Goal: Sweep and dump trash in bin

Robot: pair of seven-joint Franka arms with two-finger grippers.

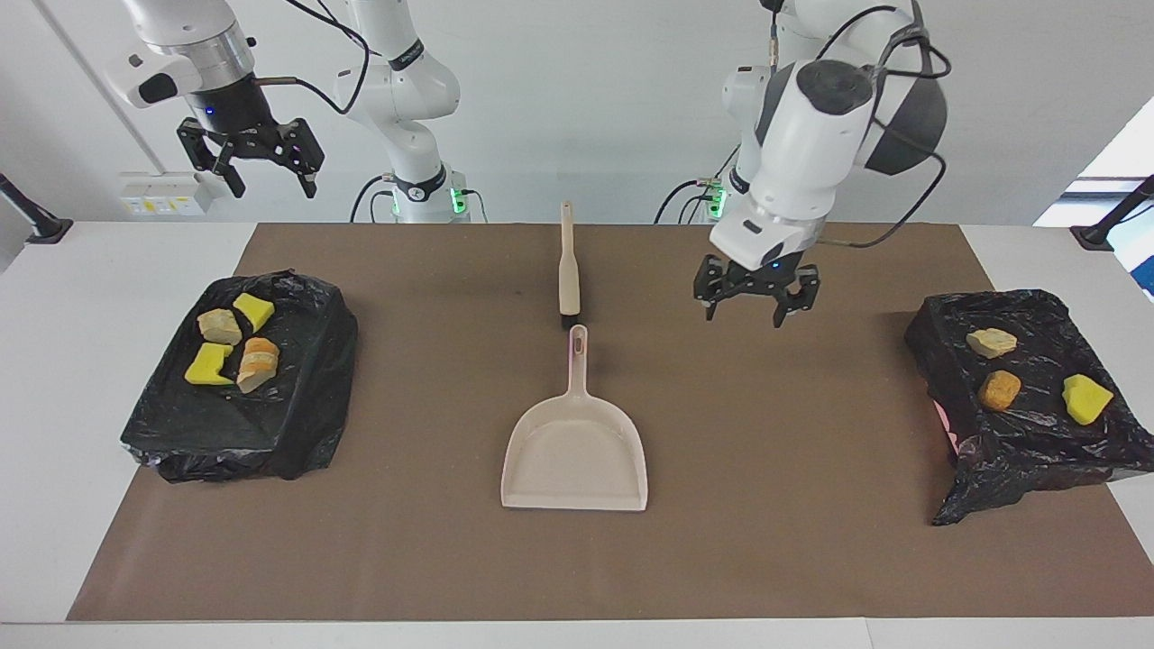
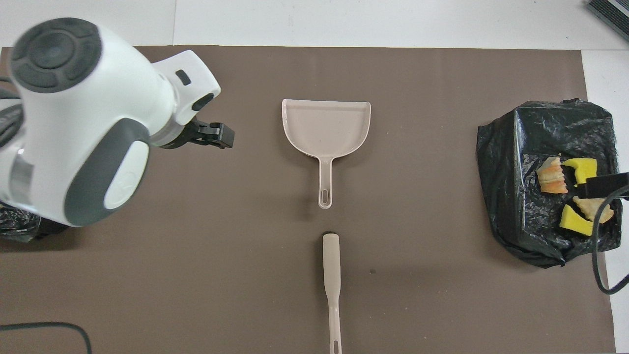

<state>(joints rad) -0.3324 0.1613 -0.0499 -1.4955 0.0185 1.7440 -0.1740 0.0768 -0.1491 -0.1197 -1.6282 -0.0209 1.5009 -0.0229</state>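
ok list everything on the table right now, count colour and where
trash chunks: four, yellow, tan and orange, in the bin at the right arm's end
trash chunks: three, tan, orange-brown, yellow, in the bin at the left arm's end
bins: two, black-bagged, one at each end
dustpan: one, beige, mid-mat
brush: one, beige, nearer the robots than the dustpan
mat: one, brown
left gripper: open, empty, over the mat
right gripper: open, raised, waiting

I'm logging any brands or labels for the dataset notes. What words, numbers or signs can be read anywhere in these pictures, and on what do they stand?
No text can be read in either view.
The dustpan, the brush and the two black bin bags show no print.
The arms show no readable lettering.
A wall fitting beside the right gripper has marks too small to read.
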